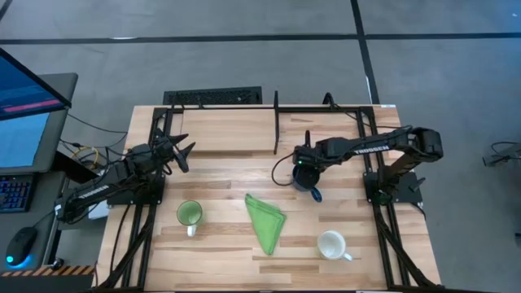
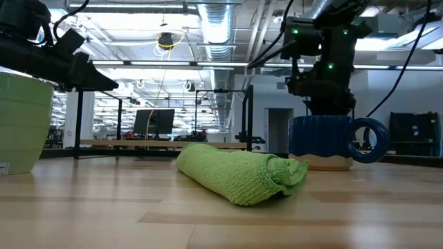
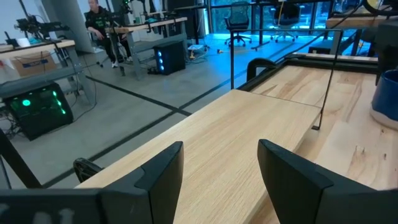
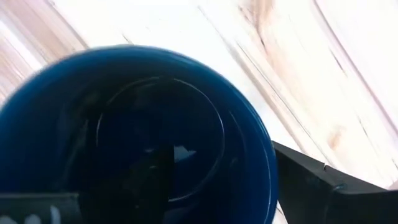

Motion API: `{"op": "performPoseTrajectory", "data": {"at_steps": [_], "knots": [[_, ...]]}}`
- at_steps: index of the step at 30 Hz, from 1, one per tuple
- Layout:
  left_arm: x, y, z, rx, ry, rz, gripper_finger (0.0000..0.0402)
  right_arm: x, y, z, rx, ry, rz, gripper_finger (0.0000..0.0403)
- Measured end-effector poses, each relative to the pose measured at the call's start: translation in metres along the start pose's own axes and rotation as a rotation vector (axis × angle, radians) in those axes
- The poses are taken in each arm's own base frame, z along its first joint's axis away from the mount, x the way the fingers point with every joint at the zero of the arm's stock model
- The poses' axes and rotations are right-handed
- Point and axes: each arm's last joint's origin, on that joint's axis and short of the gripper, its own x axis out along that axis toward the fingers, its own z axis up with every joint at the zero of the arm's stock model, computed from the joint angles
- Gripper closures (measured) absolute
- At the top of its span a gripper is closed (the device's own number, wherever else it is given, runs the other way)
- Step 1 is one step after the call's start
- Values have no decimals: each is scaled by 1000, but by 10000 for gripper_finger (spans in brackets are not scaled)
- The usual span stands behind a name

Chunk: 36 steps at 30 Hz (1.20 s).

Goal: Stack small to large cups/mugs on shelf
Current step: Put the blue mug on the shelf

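Right gripper seemingly straddles the dark blue mug's rim.

Three mugs out there: dark blue, green, white. One green cloth, one shelf, two arms.

The floor around the wooden table is grey, crossed by dark seams. At nine o'clock of the table a monitor glows blue above a keyboard and a mouse. Beyond the table lies an open workshop: long ceiling lights, exposed ducts, desks, office chairs, and a person at eleven o'clock.
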Motion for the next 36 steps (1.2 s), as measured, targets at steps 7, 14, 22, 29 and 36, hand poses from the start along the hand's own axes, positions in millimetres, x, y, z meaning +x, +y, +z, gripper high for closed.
{"op": "performPoseTrajectory", "data": {"at_steps": [7,14,22,29,36], "knots": [[0,0,0,0,0,0,203,0,2,3,6,-35,19,132],[0,0,0,0,0,0,203,0,2,4,6,-36,19,133],[0,0,0,0,0,0,203,0,2,5,8,-51,27,134],[0,0,0,-1,0,0,203,0,2,5,9,-51,24,170],[0,0,0,-1,0,0,203,0,2,5,8,-52,22,257]]}}
